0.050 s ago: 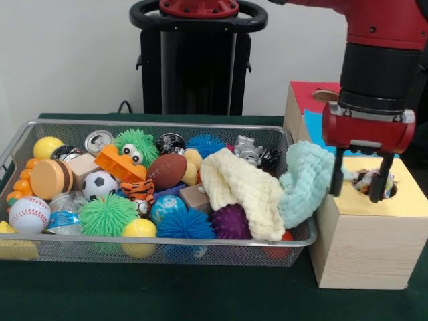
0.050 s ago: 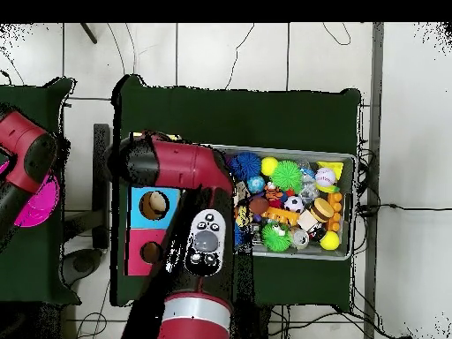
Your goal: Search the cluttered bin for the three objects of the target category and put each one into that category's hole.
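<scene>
Crumpled wrapper sits in the yellow hole, between the wide, empty claw.

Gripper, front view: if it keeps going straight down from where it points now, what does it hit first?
Probably the crumpled item sitting in the hole of the yellow-topped wooden box. The open gripper hangs right over that hole, though depth is hard to judge.

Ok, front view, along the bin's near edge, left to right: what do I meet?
Baseball → green spiky ball → yellow ball → blue spiky ball → purple spiky ball → cream cloth → mint cloth → claw.
</scene>
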`<action>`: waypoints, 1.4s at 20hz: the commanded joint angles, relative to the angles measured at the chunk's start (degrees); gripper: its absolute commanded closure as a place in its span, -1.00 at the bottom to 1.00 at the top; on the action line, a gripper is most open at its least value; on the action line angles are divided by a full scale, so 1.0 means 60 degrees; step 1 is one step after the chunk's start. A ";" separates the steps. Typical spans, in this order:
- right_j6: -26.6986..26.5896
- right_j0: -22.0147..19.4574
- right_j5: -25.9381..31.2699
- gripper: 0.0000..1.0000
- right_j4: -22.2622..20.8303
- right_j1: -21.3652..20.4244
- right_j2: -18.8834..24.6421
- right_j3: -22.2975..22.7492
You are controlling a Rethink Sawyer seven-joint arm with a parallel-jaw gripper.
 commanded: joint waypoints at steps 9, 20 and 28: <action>0.0811 -0.0793 -0.0183 -1.00 -0.0125 -0.0519 0.1138 0.0262; 0.0282 -0.1302 0.1362 -1.00 0.0288 -0.1009 0.1895 0.1052; -0.0360 -0.2008 0.2270 -1.00 0.0371 -0.1010 0.3129 0.1319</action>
